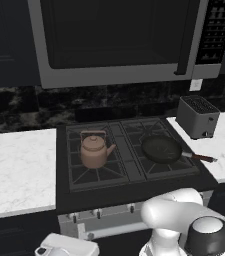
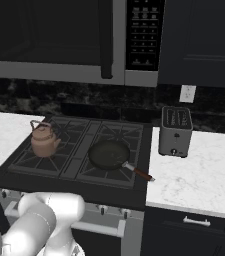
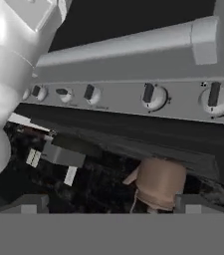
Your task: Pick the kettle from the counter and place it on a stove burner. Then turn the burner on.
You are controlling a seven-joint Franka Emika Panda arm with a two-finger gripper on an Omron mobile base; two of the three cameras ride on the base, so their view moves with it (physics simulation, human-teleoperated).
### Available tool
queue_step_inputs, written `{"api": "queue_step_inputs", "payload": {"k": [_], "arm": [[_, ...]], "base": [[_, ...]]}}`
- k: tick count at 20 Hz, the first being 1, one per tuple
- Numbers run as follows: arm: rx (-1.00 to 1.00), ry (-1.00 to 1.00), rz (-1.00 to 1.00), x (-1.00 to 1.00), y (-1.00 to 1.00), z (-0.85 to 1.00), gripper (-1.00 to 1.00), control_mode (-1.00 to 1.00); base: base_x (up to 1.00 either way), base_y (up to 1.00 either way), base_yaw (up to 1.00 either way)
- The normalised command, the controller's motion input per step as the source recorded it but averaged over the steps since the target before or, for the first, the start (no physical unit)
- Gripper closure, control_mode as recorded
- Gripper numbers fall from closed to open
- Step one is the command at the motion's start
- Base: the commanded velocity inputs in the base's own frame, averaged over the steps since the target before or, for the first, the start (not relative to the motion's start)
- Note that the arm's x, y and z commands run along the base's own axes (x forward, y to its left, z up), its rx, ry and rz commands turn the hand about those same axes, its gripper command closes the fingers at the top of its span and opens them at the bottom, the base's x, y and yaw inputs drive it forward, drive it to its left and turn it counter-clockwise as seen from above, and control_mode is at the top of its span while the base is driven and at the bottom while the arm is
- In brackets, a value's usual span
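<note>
The kettle (image 1: pixel 94 150) sits upright on the front-left stove burner (image 1: pixel 95 167), already off the bench (image 1: pixel 14 165), so the claw (image 3: pixel 108 206), wide and empty, faces the knobs (image 3: pixel 152 95).

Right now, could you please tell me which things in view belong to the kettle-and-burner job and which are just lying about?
Part of the job:
- kettle, already sitting on the stove burner
- stove knobs, one turned as far as I can tell
- counter
- gripper, open

Just lying about:
- frying pan
- toaster
- microwave
</note>
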Motion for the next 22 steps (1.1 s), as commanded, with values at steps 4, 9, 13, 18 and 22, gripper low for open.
{"api": "queue_step_inputs", "payload": {"k": [4,9,13,18,22], "arm": [[-0.24,-0.28,0.00,0.53,-0.84,-0.50,-1.00,-1.00],[-0.10,-0.16,0.03,0.32,-0.09,-0.36,-1.00,-1.00],[-0.08,-0.07,0.04,0.11,0.18,-0.24,-1.00,-1.00],[-0.01,-0.01,0.18,0.01,0.37,-0.04,-1.00,-1.00],[0.00,0.01,0.25,0.23,0.04,0.00,-1.00,-1.00]], "base": [[0.00,0.00,0.00],[0.00,0.00,0.00],[0.00,0.00,0.00],[0.00,0.00,0.00],[0.00,0.00,0.00]]}}
